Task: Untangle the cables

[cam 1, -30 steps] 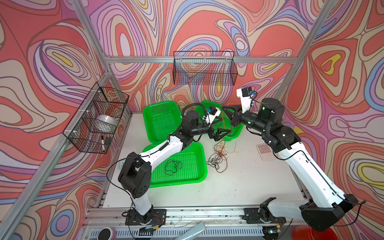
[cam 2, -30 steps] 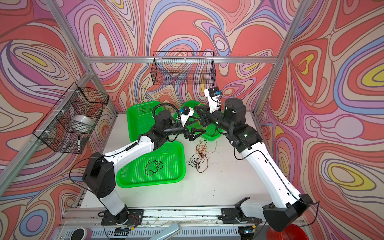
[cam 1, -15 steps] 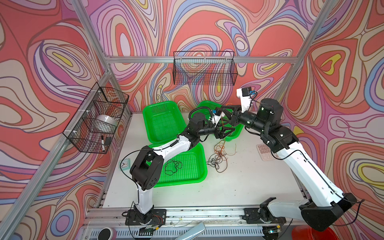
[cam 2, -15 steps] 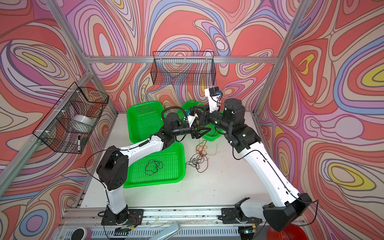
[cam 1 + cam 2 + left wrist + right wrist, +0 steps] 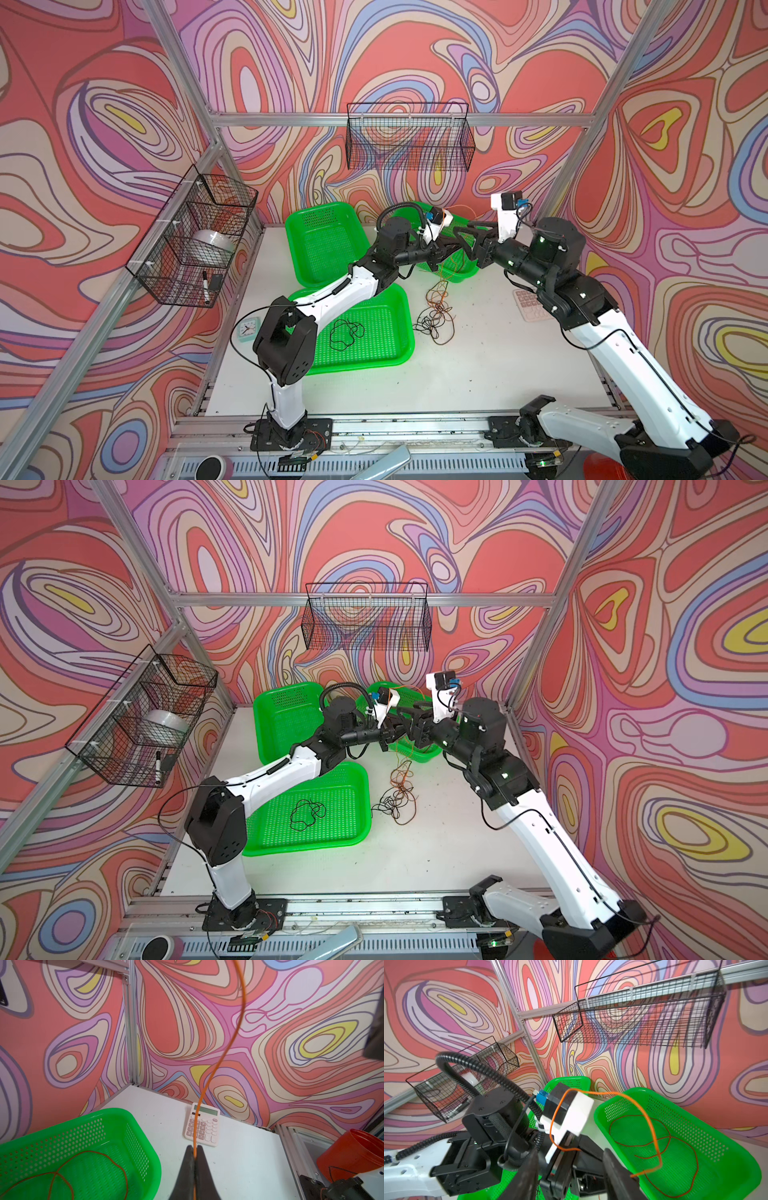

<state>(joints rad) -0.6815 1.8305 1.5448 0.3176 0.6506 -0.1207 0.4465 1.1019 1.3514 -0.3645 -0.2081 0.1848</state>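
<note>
The left gripper (image 5: pixel 194 1148) is clamped on the orange cable (image 5: pixel 220 1059), which rises out of the closed tips in a free arc. In the right wrist view that cable loops over the left arm's camera and ends beside a finger of the right gripper (image 5: pixel 571 1150). The right jaws stand apart with nothing pinched.

Both grippers meet above the back basket (image 5: pixel 457 277) at the desk's far edge, where a red-brown cable (image 5: pixel 654 1142) lies in loose loops. The tangle (image 5: pixel 434 320) of orange, brown and black strands lies mid-desk, just beside the right rim of the front basket (image 5: pixel 405 332). That basket holds one black cable (image 5: pixel 345 334). Thin strands rise from the tangle toward the grippers.

These cables look very light and limp, with just enough spring to hold a curve. They are thin and smooth, so only a fully closed pinch will likely keep one from sliding through. A hard pull would probably tighten the crossings or drag the whole tangle along.

The best hold for the right gripper seems to be on the orange cable close to the left's pinch. From there it can feed slowly toward the free end, clear of the camera, where the loop could snag.
</note>
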